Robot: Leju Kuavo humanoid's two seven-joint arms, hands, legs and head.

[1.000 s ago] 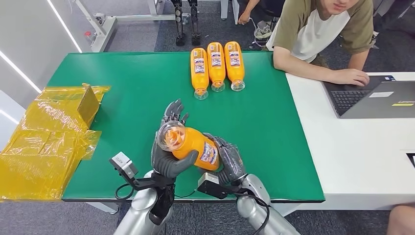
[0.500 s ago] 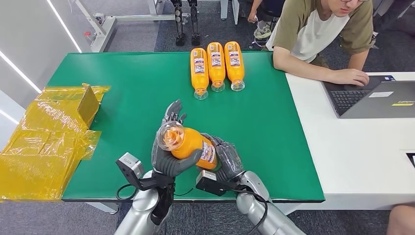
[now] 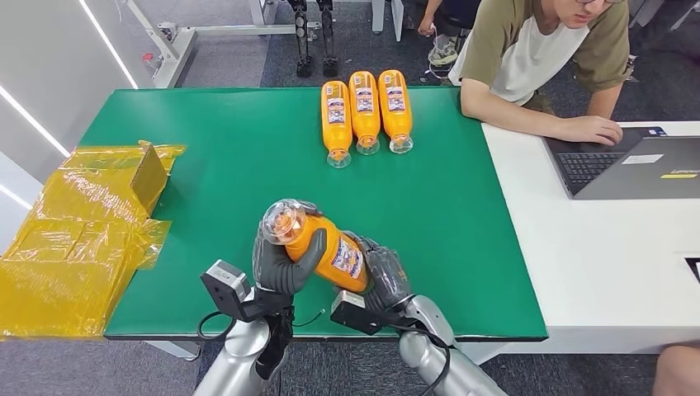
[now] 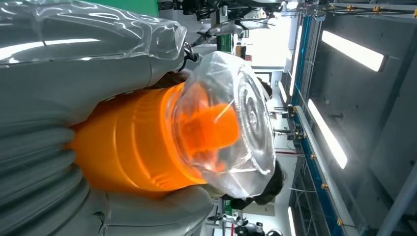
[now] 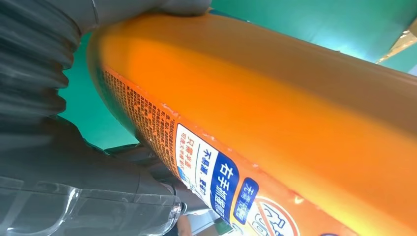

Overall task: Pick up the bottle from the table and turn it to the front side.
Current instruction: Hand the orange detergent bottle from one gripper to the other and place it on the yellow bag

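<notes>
Green table [image 3: 462, 223], orange bottle [image 3: 326, 246] lifted over its near edge, tilted, clear-capped end toward the left. Left hand [image 3: 282, 262] wrapped round the neck end, right hand [image 3: 381, 276] gripping the base end, label facing up.

A green table [image 3: 223, 157] carries three orange bottles [image 3: 364, 111] lying side by side near its far edge, caps toward the robot, and crumpled yellow plastic wrap [image 3: 74, 239] with a cardboard piece [image 3: 149, 175] overhanging its left edge, while a white table [image 3: 594, 256] touching its right side bears a laptop [image 3: 636, 167].
</notes>
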